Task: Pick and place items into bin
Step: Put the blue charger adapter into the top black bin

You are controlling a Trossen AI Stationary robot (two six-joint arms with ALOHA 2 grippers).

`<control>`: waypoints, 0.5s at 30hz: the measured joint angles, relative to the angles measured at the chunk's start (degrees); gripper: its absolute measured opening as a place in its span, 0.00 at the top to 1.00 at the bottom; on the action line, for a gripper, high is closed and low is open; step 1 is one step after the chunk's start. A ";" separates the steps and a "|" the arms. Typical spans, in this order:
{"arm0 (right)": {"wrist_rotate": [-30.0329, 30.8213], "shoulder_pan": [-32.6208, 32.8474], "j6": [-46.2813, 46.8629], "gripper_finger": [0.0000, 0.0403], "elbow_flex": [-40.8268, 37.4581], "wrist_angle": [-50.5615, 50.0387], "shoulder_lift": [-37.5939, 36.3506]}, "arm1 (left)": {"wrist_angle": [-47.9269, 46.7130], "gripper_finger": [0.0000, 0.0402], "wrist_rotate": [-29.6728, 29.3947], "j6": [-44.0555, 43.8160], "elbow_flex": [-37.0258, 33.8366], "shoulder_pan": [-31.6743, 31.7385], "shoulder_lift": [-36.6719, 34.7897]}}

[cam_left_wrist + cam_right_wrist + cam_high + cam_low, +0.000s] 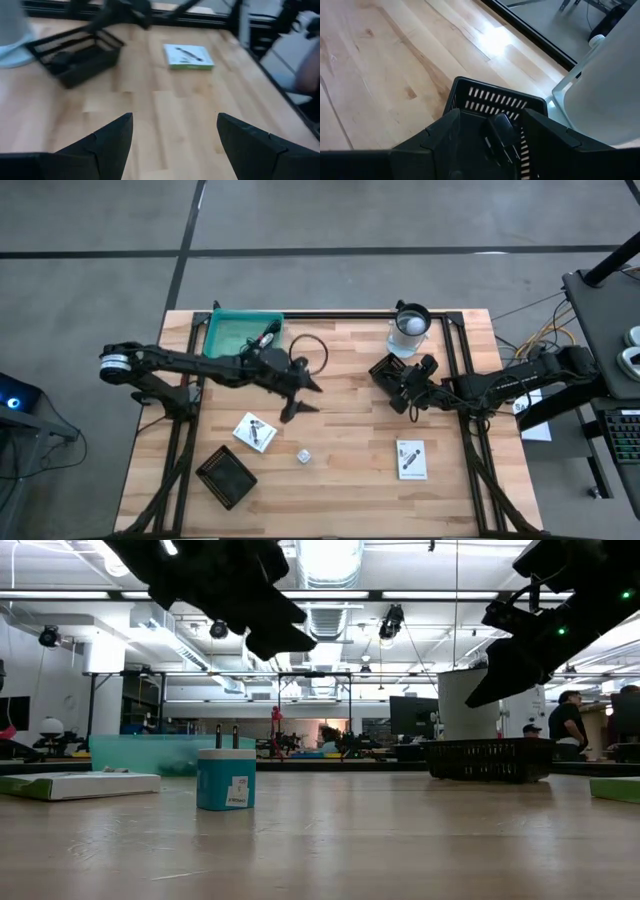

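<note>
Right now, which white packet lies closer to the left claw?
The packet on the table's left half, just below the left claw; the other packet lies far off on the right half.

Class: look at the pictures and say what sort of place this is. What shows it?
Probably a robotics lab or workshop: a wooden table on a concrete floor, open ceiling ducts, and workbenches behind.

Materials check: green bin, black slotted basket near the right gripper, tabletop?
Green bin: looks like translucent plastic, since the low view shows its wall see-through teal. Black slotted basket: probably moulded matte plastic, with regular slots. Tabletop: wood planks with visible grain, lightly glossy.
</note>
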 joint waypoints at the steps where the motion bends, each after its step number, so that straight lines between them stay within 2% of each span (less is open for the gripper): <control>1: 0.00 0.01 0.00 0.50 0.01 0.02 0.00 | -0.01 0.32 -0.02 0.27 0.00 -1.07 0.00; 8: 0.00 0.01 -0.11 0.50 0.01 0.01 0.01 | -0.46 0.32 0.01 4.41 -0.35 -8.67 0.00; 15: -0.01 0.00 -2.80 0.50 0.00 0.06 0.01 | -1.21 0.32 0.33 17.33 -3.99 -16.75 0.00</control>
